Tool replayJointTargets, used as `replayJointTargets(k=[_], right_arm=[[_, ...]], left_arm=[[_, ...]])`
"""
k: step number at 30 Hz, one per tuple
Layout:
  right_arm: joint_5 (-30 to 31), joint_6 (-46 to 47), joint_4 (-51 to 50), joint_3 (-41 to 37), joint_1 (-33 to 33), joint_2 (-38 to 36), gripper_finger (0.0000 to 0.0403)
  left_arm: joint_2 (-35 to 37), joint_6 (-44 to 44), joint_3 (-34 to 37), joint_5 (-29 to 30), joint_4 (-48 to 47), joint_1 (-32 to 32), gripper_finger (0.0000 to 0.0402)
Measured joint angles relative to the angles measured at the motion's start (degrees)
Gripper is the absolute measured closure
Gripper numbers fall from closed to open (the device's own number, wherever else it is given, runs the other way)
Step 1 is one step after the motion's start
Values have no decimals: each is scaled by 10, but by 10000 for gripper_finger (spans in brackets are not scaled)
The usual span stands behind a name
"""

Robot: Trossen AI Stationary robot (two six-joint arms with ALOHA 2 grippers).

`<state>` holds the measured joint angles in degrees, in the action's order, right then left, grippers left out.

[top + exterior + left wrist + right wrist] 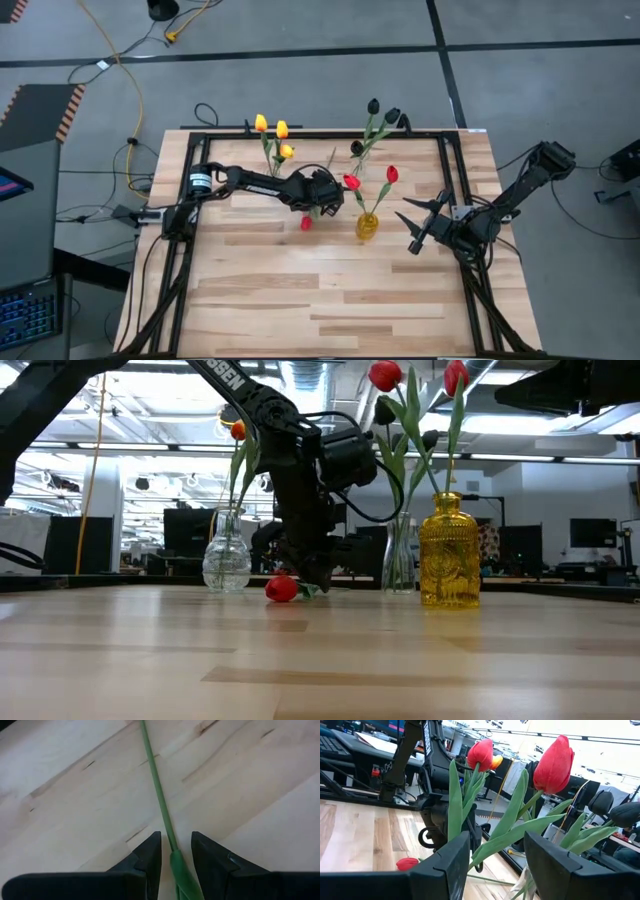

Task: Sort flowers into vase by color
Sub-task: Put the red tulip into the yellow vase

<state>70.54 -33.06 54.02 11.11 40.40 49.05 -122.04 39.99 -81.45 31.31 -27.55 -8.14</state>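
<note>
One red tulip (306, 222) lies flat on the table, its head (281, 589) toward the near edge. My left gripper (318, 203) stands low over the tulip's green stem (160, 795). It is open, one finger (150, 855) on either side of the stem (176, 837), and I see no touch. A yellow glass vase (367, 226) holds two red tulips (555, 762). Farther back, one clear vase (226, 560) holds yellow tulips (282, 129) and another clear vase (398, 560) holds near-black ones (373, 105). My right gripper (420, 225) waits open to the right of the yellow vase.
The three vases stand close together around my left gripper, the yellow one (448, 550) just to its right. A black frame (190, 180) runs along the table's left, far and right sides. The near half of the table (330, 310) is bare wood.
</note>
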Motion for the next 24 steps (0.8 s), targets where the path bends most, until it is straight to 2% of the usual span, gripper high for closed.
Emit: replayJointTargets(k=[15, 18, 24], right_arm=[[0, 0, 0, 0, 0, 0, 187], [0, 0, 0, 0, 0, 0, 187], [0, 0, 0, 0, 0, 0, 187]], left_arm=[[1, 29, 0, -20, -32, 0, 308], [2, 28, 0, -23, -32, 0, 325], [2, 18, 0, -26, -33, 0, 387]])
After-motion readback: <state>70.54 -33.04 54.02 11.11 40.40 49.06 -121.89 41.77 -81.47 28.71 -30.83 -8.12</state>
